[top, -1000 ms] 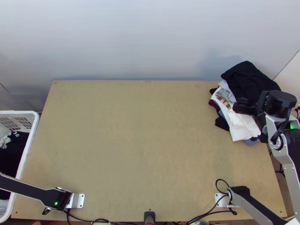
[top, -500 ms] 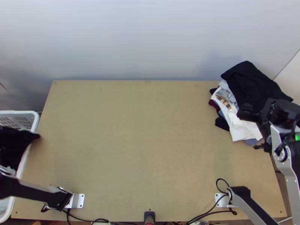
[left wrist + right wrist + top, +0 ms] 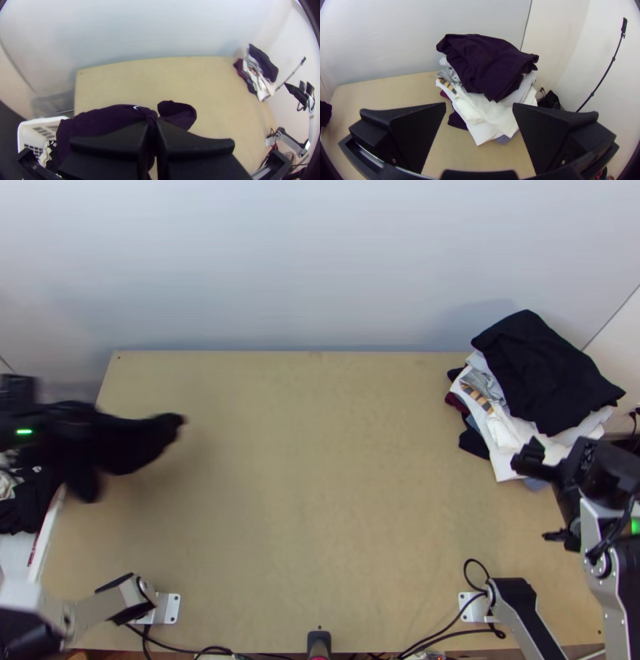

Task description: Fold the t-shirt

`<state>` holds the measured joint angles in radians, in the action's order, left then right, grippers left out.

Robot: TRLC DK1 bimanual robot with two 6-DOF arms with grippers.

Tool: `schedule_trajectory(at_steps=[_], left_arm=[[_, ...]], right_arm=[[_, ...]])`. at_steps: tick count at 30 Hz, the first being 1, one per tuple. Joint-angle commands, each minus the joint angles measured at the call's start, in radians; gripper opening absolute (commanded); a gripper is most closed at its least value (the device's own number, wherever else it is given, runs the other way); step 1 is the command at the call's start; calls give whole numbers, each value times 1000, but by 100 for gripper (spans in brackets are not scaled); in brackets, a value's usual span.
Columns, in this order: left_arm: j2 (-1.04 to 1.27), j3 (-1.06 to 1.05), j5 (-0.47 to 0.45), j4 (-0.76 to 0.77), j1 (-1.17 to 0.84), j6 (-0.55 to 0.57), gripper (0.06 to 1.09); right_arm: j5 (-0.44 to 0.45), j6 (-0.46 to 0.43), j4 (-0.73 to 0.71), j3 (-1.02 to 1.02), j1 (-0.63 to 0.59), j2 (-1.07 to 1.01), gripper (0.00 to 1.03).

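Note:
At the left of the top view, my left gripper (image 3: 32,412) is high over the basket side, a black t-shirt (image 3: 132,444) hanging bunched from it across the table's left edge. In the left wrist view my left gripper (image 3: 152,122) is shut on a bunched part of the dark t-shirt (image 3: 103,121), with cloth bulging out on both sides of the fingertips. The rest of the shirt's layout cannot be told. My right gripper (image 3: 539,496) stands open beside the front of the clothes pile; from its wrist, the right gripper (image 3: 479,106) has nothing between its fingers.
A stack of folded clothes (image 3: 512,440), a black garment (image 3: 536,368) on top, lies at the table's back right. The white basket (image 3: 28,130) with more clothes stands at the left. Bare wood of the table (image 3: 320,484) spans the middle. Cables run along the near edge.
My left arm has swung up and toward the table, lifting the black t-shirt from the basket. My right gripper has moved slightly toward the near edge, away from the pile's top.

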<state>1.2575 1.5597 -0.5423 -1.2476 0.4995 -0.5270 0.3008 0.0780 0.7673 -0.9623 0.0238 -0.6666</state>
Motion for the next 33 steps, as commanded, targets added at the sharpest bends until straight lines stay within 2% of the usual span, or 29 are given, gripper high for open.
schedule_trajectory(at_steps=[1, 8, 11, 13, 15, 16, 17, 18, 21, 27, 30, 33], left_arm=[[-127, -188, 81, 122, -582, 180, 10], [-33, -250, 84, 372, -983, 377, 14], [75, -253, 134, 444, -1122, 389, 19], [158, -248, 136, 491, -1178, 413, 21], [230, -225, 162, 537, -1219, 435, 45], [269, -199, 188, 540, -1242, 435, 63], [299, -168, 206, 536, -1262, 440, 87], [322, -139, 212, 533, -1276, 449, 107], [347, -87, 212, 528, -1294, 461, 105], [303, 56, 216, 341, -1240, 427, 105], [249, 14, 288, 275, -1125, 351, 105], [166, -112, 298, 255, -944, 302, 105]], right_arm=[[-6, -1, 46, 80, -21, 128, 93], [-9, -1, 102, 89, -65, 193, 93], [-17, 3, 110, 88, -97, 199, 93], [-32, 12, 119, 88, -117, 205, 93], [-38, 17, 127, 91, -130, 211, 93], [-43, 17, 132, 91, -136, 214, 93], [-45, 19, 133, 91, -142, 216, 93], [-46, 19, 136, 91, -147, 217, 93], [-52, 19, 141, 103, -150, 220, 93], [-89, 19, 136, 102, -134, 197, 93], [-104, 17, 119, 109, -97, 176, 93], [-117, 17, 112, 105, -68, 137, 93]])
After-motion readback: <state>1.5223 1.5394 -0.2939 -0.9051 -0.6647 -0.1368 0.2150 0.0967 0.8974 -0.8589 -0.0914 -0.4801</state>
